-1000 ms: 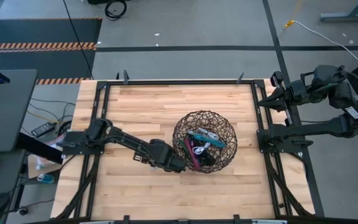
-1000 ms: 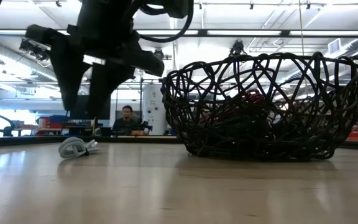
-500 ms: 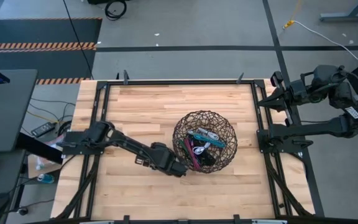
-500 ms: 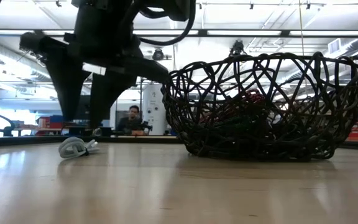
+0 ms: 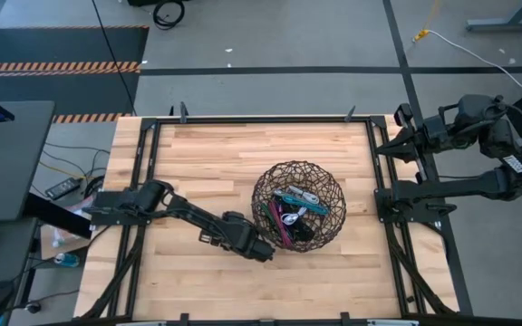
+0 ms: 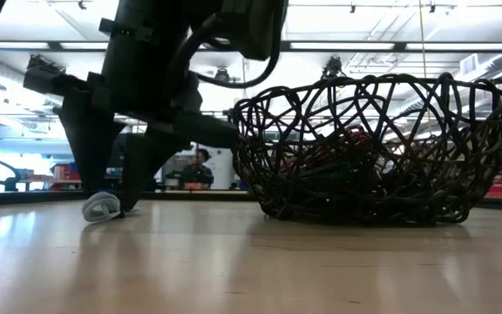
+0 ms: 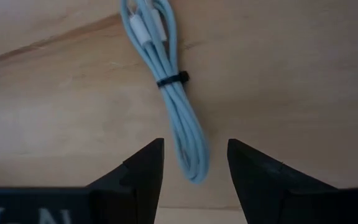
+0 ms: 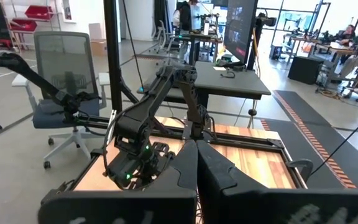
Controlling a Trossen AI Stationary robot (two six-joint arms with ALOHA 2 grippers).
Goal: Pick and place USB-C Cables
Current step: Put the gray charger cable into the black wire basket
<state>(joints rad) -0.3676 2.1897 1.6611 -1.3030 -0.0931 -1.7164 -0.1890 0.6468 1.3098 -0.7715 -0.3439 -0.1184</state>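
A pale blue-grey USB-C cable bundle [image 7: 166,93], tied with a dark band, lies flat on the wooden table, just left of the dark wire-mesh basket [image 5: 324,181]. My left gripper [image 7: 194,152] points down over it, open, with one finger on each side of the bundle's end, apart from it. In the low view the bundle [image 6: 101,208] sits between the lowered fingers. In the high view my left gripper [image 5: 263,254] hides it. Several coloured cable bundles [image 5: 293,213] lie in the basket. My right gripper [image 8: 196,152] is shut, raised at the table's right edge.
The basket's wall [image 6: 251,157] stands close to the right of my left gripper. Bare wood stretches toward the table's left, near and far sides. A person [image 6: 200,166] sits in the room beyond the table.
My left gripper has sunk toward the table and drifted slightly toward the near edge, coming down around the pale cable bundle. Its fingers stay equally wide. The bundle has not moved.
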